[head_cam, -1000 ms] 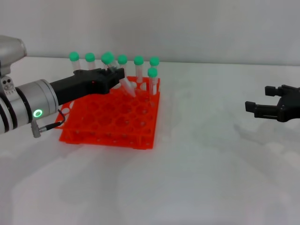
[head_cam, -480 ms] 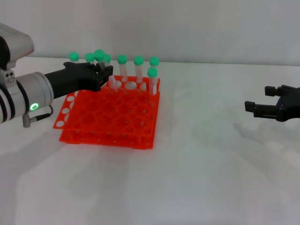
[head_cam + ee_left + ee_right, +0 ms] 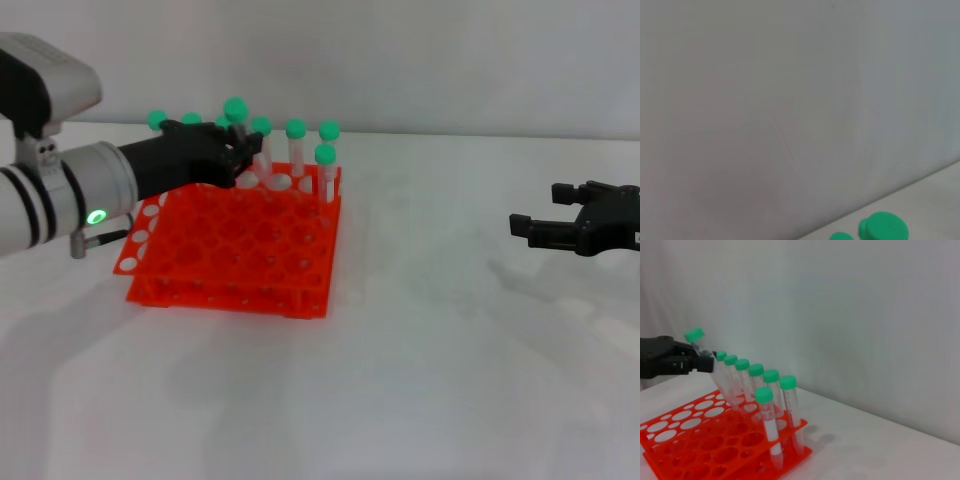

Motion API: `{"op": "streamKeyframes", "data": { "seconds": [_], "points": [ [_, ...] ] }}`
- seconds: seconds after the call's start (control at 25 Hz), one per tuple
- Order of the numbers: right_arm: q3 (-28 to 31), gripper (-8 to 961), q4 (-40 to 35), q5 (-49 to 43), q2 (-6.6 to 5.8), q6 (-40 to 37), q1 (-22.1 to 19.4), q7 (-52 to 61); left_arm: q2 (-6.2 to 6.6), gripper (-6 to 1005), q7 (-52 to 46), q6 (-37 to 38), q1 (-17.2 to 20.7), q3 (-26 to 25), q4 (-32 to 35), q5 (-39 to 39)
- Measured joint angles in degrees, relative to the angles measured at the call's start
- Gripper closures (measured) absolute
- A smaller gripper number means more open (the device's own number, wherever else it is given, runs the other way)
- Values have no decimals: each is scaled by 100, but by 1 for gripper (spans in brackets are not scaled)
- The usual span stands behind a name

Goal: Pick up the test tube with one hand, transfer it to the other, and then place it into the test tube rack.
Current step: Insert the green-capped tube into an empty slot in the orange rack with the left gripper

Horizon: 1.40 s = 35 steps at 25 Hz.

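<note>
Pinching a clear, green-capped test tube (image 3: 240, 130), left gripper (image 3: 243, 158) is hovering over the orange test tube rack (image 3: 232, 255); right gripper (image 3: 535, 229) is sitting spread open.

The head view looks forward and down from above onto the white desk (image 3: 420, 380), taking in the bright orange plastic grid rack (image 3: 235, 245) at its left. The right wrist view sits low and fairly near, facing across the desk at the same rack (image 3: 705, 440). The left wrist view faces the grey wall (image 3: 790, 100), catching only round green caps (image 3: 883, 229) at its edge.
</note>
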Motion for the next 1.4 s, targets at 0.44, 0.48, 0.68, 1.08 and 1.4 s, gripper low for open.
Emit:
{"op": "streamKeyframes", "data": {
  "seconds": [0.44,0.48,0.68,1.08,1.4],
  "points": [
    [-4,81,105,1,16,-66,68,7,12,727,156,-167,-408,-2,-539,48],
    [-3,81,116,0,17,-74,71,8,12,726,158,-169,-417,-2,-539,49],
    [0,81,137,0,18,-81,74,12,11,722,167,-310,-431,-3,-564,55],
    [0,81,178,1,18,-88,77,33,10,715,148,-313,-497,-1,-608,61],
    [-19,80,192,1,26,-122,92,59,12,709,138,-317,-744,6,-916,63]
  ]
}}
